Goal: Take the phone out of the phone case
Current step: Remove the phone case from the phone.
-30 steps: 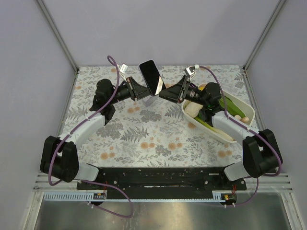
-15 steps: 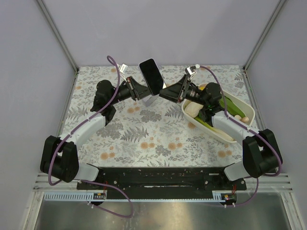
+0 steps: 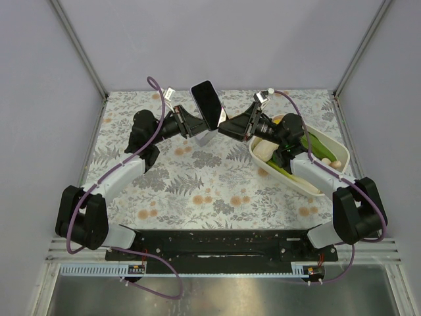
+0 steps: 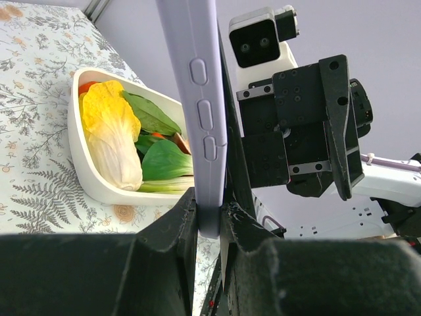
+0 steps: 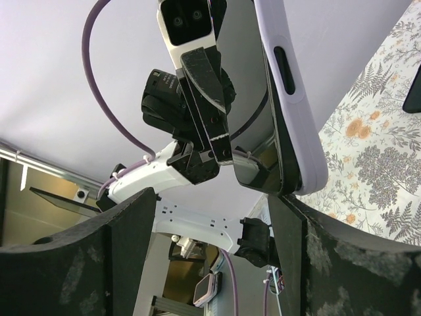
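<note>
Held aloft between both arms, well above floral tabletop point(image 3: 197, 184): phone point(image 3: 206, 102), not yet out of lilac phone case point(image 4: 200, 118). Left gripper point(image 4: 209, 220) pinched tight on phone case's lower edge. Right gripper point(image 5: 214, 204) spread wide, gripping nothing, phone case corner just at one finger.

To do well, prob.: keep left clamp on rim only, off the glass; close right gripper on a corner lip & peel back slowly, w/o twisting phone loose.

Vs 1 s ago: phone nudged slightly up-left; arms approx. same.
</note>
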Controlling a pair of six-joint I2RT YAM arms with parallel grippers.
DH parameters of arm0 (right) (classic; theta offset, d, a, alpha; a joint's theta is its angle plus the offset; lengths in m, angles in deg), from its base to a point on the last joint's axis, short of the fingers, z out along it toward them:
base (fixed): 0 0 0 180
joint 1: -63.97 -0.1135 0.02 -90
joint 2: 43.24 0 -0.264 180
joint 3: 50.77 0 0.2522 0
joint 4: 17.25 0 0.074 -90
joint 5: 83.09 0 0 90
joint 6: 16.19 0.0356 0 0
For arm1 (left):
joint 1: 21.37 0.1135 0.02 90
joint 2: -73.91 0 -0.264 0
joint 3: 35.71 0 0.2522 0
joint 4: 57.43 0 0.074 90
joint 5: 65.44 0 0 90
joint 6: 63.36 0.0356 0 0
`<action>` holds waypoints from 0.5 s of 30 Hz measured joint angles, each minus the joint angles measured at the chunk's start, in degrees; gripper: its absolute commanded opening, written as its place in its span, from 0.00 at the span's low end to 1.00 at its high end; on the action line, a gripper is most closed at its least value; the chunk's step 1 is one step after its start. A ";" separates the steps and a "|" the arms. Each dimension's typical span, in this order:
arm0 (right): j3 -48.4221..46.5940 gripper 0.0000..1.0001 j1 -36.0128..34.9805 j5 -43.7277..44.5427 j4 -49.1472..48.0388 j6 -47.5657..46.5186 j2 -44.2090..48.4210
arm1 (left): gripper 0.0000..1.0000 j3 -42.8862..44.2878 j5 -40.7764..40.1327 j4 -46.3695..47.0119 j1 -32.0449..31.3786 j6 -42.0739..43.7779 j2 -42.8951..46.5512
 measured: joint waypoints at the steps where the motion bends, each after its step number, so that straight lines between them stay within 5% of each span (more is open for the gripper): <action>1: 0.00 0.78 0.00 0.00 -0.02 0.11 0.00 | 0.00 0.00 -0.07 -0.02 0.02 0.00 -0.02; 15: 0.00 0.78 0.02 0.39 -0.76 0.61 -0.04 | 0.00 -0.17 -0.68 0.48 -0.48 0.00 -0.28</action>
